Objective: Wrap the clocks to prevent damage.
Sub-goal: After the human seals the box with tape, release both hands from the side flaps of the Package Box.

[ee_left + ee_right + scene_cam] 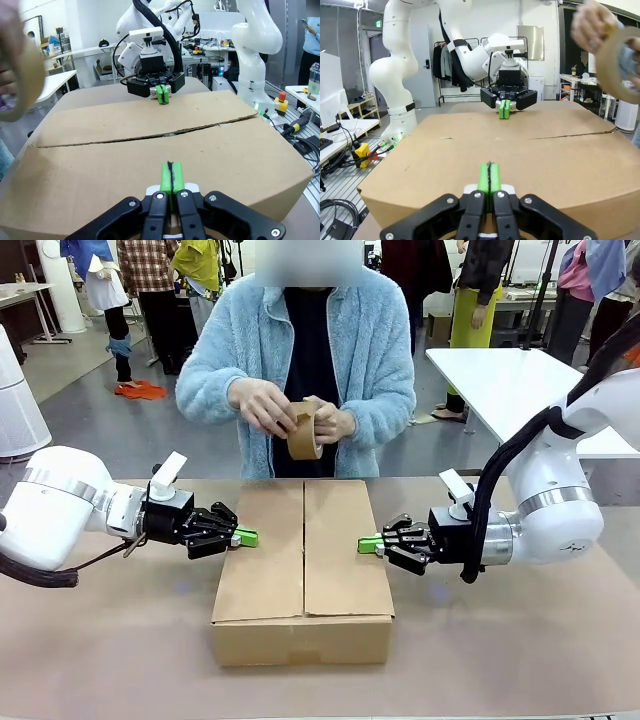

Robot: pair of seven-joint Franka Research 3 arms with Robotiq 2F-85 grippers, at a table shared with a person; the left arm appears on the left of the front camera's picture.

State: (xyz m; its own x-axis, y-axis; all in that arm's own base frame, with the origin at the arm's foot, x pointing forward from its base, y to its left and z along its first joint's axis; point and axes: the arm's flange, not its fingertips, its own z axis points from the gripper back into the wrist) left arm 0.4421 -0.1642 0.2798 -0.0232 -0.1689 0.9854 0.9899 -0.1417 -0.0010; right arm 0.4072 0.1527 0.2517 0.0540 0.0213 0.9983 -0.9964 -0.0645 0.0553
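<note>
A closed cardboard box (300, 560) sits mid-table, its two top flaps meeting along a centre seam. My left gripper (247, 537) is shut, green tips resting on the left flap's edge. My right gripper (368, 544) is shut too, tips on the right flap's edge. In the left wrist view my left gripper (171, 177) lies on the box (150, 150), with the right gripper (161, 94) opposite. The right wrist view mirrors this: right gripper (489, 177), left gripper (504, 109). A person behind the box holds a brown tape roll (306, 432) in both hands. The clocks are out of view.
The box stands on a brown-covered table (520, 640) with free room to either side of it. A white table (510, 380) stands behind at the right. People stand farther back. Cables and a red stop button (283, 96) lie off the table's side.
</note>
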